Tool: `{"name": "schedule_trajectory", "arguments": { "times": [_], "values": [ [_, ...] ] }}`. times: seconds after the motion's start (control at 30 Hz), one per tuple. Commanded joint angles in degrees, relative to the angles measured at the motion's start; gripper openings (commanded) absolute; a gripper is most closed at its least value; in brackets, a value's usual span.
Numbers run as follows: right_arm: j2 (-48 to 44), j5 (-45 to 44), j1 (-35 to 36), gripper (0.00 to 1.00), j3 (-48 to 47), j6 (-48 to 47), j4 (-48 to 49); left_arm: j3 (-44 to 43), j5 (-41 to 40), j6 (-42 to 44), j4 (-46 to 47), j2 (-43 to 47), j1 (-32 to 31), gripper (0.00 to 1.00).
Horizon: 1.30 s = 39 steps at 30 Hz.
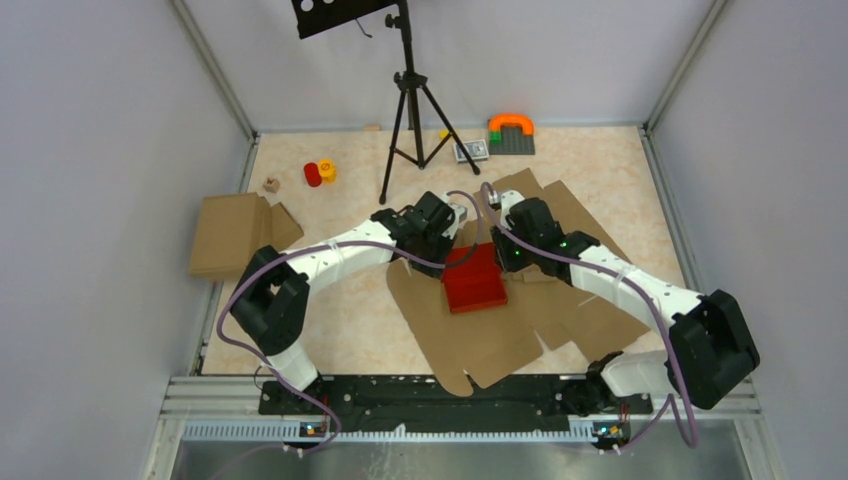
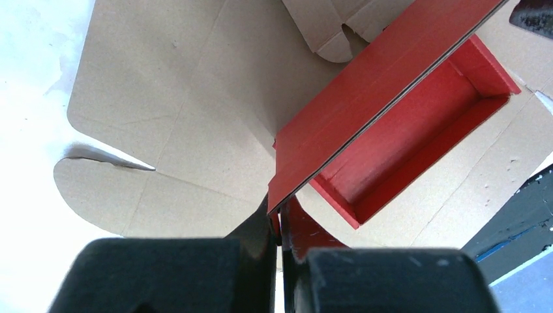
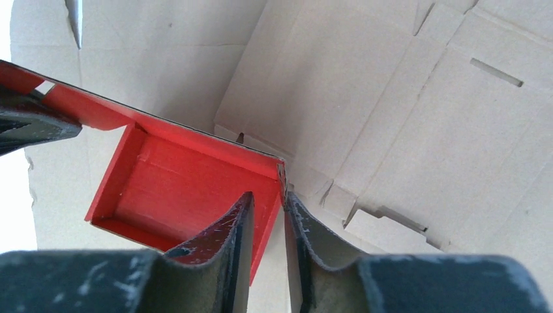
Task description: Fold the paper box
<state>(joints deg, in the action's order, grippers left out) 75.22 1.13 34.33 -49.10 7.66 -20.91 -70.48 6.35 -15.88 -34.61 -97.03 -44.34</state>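
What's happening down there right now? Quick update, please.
Left jaws shut on the box lid. Right jaws astride its corner wall, grip unclear. Box open, on cardboard. Nothing blocking.

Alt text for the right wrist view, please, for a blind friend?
Dark jaws of the right gripper straddle a side wall of a shallow bright red card box, lid flap raised. Flat brown cardboard sheets lie beneath; the left gripper pinches the flap.
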Motion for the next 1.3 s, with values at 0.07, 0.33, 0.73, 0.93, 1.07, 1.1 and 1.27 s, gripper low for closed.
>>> {"name": "schedule_trajectory", "arguments": {
  "times": [0.07, 0.33, 0.73, 0.93, 1.07, 1.1, 1.27],
  "values": [
    [-0.7, -3.2, -0.1, 0.13, -0.1, 1.1, 4.4, -3.5, -0.5, 0.6, -0.1, 0.0, -0.3, 0.0],
    [-6.0, -4.5, 1.7, 0.0, 6.3, 4.9, 12.0, -5.3, -1.6, -3.5, 0.3, -1.4, -0.3, 0.0],
    [-12.8, -13.8, 9.1, 0.0, 16.4, 8.5, 20.5, -1.0, -3.7, -9.1, 7.7, 0.1, -0.3, 0.0],
    [-11.8, -14.3, 9.7, 0.0, 16.2, 13.7, 21.2, 1.1, -3.8, -9.8, 9.7, -0.1, -0.4, 0.0],
    [-11.1, -17.0, 11.6, 0.0, 14.9, 16.5, 19.4, 1.8, -3.5, -10.0, 10.2, -0.2, -0.4, 0.0],
    [-11.1, -17.4, 11.8, 0.0, 14.9, 17.2, 19.1, 1.9, -3.5, -10.0, 10.3, -0.3, -0.5, 0.0],
    [-9.6, -18.8, 11.8, 0.0, 13.4, 20.4, 16.7, 2.0, -3.3, -10.0, 10.4, -0.4, -0.6, 0.0]
  ]
}}
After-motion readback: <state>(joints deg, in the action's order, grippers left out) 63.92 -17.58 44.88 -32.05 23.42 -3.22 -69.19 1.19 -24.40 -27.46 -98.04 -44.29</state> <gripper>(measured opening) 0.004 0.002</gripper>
